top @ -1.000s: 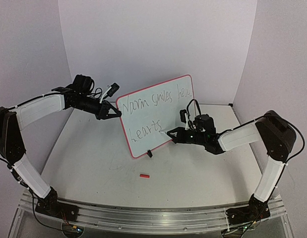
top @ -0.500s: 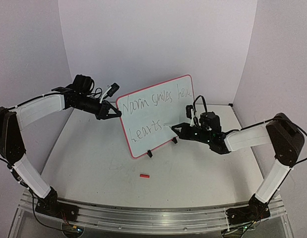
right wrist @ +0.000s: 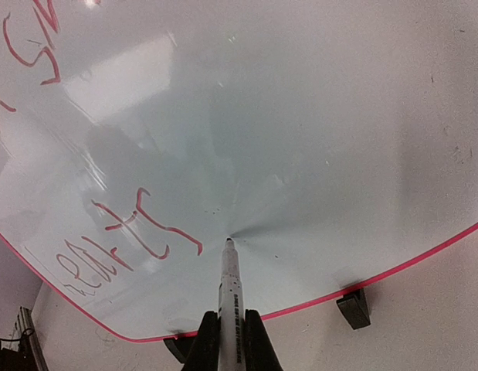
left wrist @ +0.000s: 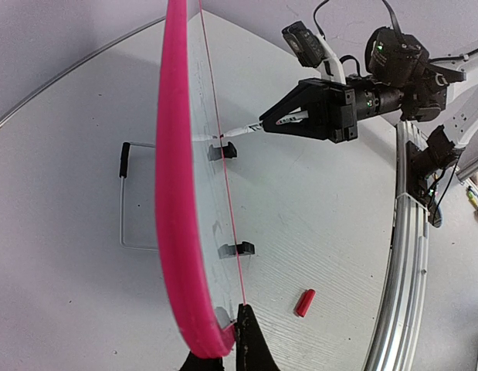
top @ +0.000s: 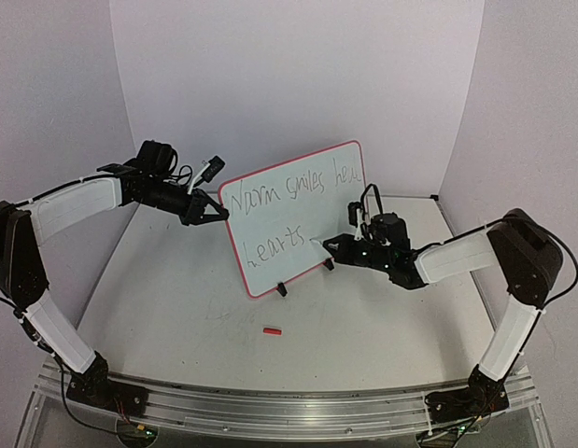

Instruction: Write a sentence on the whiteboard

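The whiteboard [top: 270, 224] stands upright, its rim clamped by the left gripper [top: 217, 213]. The right gripper [top: 328, 243] pinches a marker [right wrist: 229, 286] touching blank board beside the sentence [top: 289, 189].

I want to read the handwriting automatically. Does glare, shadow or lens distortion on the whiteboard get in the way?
Right wrist: the whiteboard bulges fisheye-style, glare patch upper left, soft shadow around the marker tip. Left wrist: whiteboard seen edge-on, writing unreadable. Top external: evenly lit, the sentence small but legible.
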### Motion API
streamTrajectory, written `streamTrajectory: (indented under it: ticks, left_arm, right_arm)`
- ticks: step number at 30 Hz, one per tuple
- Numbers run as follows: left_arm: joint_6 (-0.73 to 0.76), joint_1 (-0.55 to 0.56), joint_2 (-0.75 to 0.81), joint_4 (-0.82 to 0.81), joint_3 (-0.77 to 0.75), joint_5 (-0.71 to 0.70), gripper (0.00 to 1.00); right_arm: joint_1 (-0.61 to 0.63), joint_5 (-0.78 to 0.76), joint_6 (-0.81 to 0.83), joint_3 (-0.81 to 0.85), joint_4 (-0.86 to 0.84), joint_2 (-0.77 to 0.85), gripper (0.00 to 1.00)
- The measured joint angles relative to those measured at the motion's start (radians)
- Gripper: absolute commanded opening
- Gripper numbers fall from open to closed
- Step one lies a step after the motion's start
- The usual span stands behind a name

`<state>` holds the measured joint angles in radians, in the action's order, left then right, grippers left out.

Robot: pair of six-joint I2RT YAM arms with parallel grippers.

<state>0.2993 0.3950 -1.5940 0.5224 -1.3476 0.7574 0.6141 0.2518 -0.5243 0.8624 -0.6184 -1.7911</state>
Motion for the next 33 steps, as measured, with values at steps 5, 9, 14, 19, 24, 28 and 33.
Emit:
streamTrajectory:
  ticks: [5,9,14,19,24,28,33]
  left_arm:
    - [0.0,0.0,0.0,0.0,0.0,0.0,0.0]
    - [-0.001,-0.001,0.0,0.002,0.0,-0.001,0.0]
    - [-0.003,-0.001,0.0,0.004,0.0,-0.002,0.0]
    - [-0.003,-0.002,0.0,0.004,0.0,-0.002,0.0]
    - [-0.006,-0.001,0.0,0.004,0.0,-0.002,0.01]
    - [-0.009,0.001,0.005,0.003,0.001,-0.011,0.08]
    - [0.002,0.004,0.027,0.004,0.019,-0.087,0.32]
  right_arm:
    - [-0.003,-0.001,0.0,0.015,0.005,-0.011,0.0]
    - [-0.003,0.0,0.0,0.022,0.006,-0.019,0.0]
    - [-0.003,0.0,0.0,0.026,0.004,-0.025,0.0]
    - [-0.005,0.001,0.0,0.026,0.002,-0.025,0.0]
    - [-0.005,0.0,0.0,0.025,0.004,-0.021,0.0]
    - [-0.009,-0.001,0.0,-0.001,0.02,0.028,0.0]
    - [-0.03,-0.02,0.004,-0.065,0.09,0.204,0.0]
